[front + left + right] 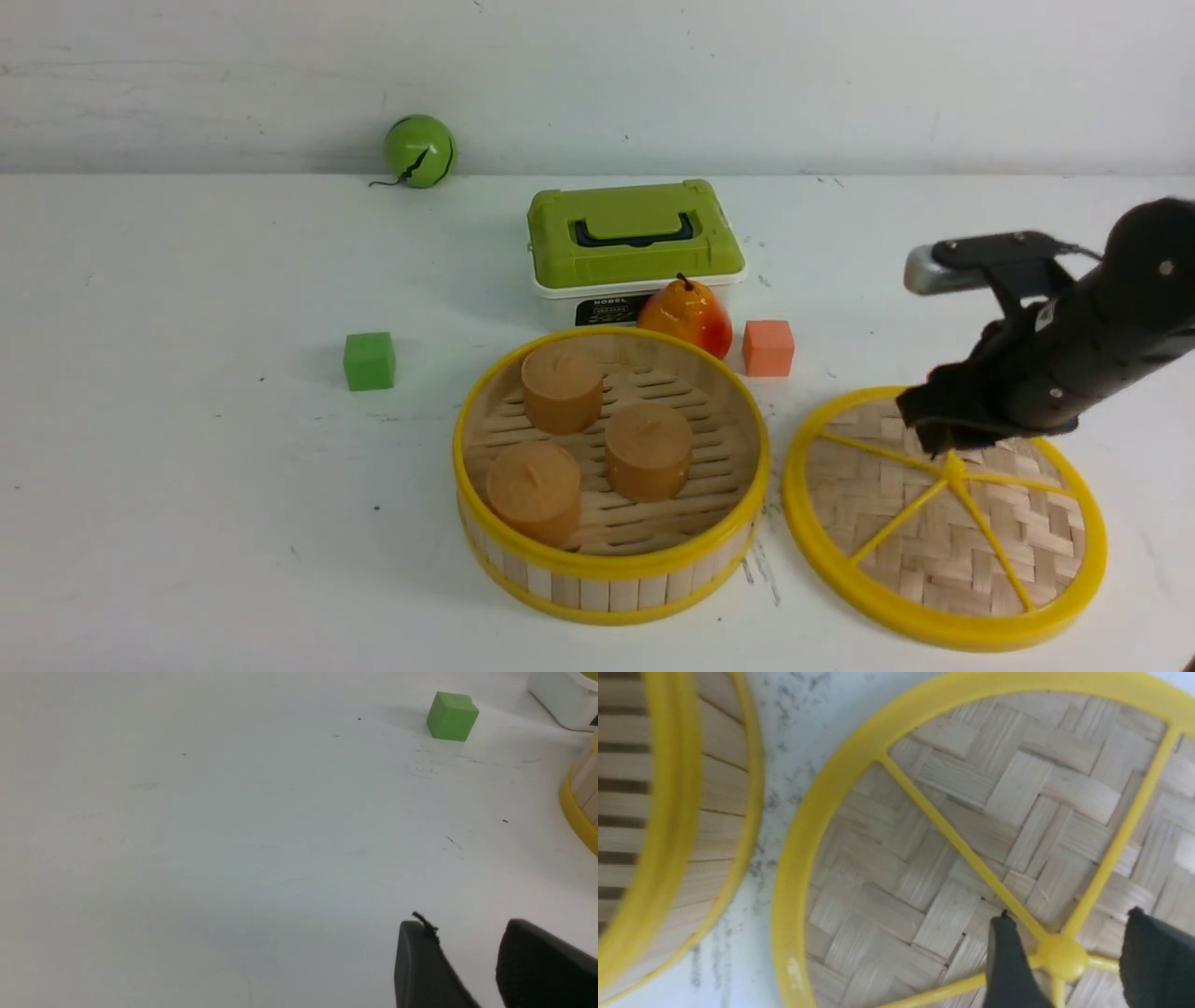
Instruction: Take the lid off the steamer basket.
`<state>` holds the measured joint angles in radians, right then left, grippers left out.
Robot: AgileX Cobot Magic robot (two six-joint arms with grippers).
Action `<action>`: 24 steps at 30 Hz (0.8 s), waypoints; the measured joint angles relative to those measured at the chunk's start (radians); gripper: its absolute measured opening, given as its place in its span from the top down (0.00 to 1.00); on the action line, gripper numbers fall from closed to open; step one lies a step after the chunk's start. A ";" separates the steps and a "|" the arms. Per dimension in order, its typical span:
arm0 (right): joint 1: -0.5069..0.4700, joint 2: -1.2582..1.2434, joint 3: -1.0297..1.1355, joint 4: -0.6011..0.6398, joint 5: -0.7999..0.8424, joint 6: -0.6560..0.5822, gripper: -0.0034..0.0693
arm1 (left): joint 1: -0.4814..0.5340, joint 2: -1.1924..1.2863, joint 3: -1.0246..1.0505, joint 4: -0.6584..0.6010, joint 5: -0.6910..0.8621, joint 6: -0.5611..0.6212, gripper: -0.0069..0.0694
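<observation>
The steamer basket point(611, 569) stands uncovered at the table's front centre, with three brown cylinder buns point(560, 387) on its slatted floor. The lid point(943, 551) lies flat on the table just right of the basket, apart from it. My right gripper point(948, 437) hangs over the lid's yellow hub point(1059, 956). In the right wrist view the right gripper point(1069, 917) is open, one finger on each side of the hub with a gap on both sides. My left gripper point(467, 926) is open over bare table, left of the basket's edge point(579, 807).
Behind the basket stand a green-and-white box point(635, 238), a pear point(691, 317) and an orange cube point(768, 347). A green cube point(369, 360) sits to the left, and a green ball point(419, 150) rests at the back wall.
</observation>
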<state>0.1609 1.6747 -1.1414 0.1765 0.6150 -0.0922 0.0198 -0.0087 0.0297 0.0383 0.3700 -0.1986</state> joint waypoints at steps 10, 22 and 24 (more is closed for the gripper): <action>0.000 -0.601 0.167 0.081 0.014 -0.097 0.61 | 0.000 0.000 0.000 0.000 0.000 0.000 0.60; 0.000 -1.087 0.446 0.082 -0.081 -0.103 0.98 | 0.000 0.000 0.000 0.000 0.000 0.000 0.60; 0.000 -1.102 0.451 0.082 -0.078 -0.103 0.98 | 0.000 0.000 0.000 0.000 0.000 0.000 0.60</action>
<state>0.1606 0.5729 -0.6908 0.2589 0.5371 -0.1949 0.0198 -0.0087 0.0297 0.0383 0.3700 -0.1986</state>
